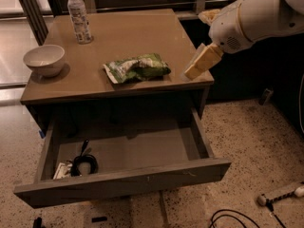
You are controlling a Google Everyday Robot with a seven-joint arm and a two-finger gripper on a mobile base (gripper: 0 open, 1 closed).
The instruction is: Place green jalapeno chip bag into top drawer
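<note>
Green jalapeno chip bag [137, 68] lies on brown table [142, 32]; claw [191, 73] beside its edge, opening unclear.

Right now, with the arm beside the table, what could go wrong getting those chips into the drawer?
The gripper hovers over the table edge, apart from the green jalapeno chip bag; approaching sideways might shove it instead of gripping it. A coiled black cable lies at the left of the top drawer; a drop there could snag.
</note>
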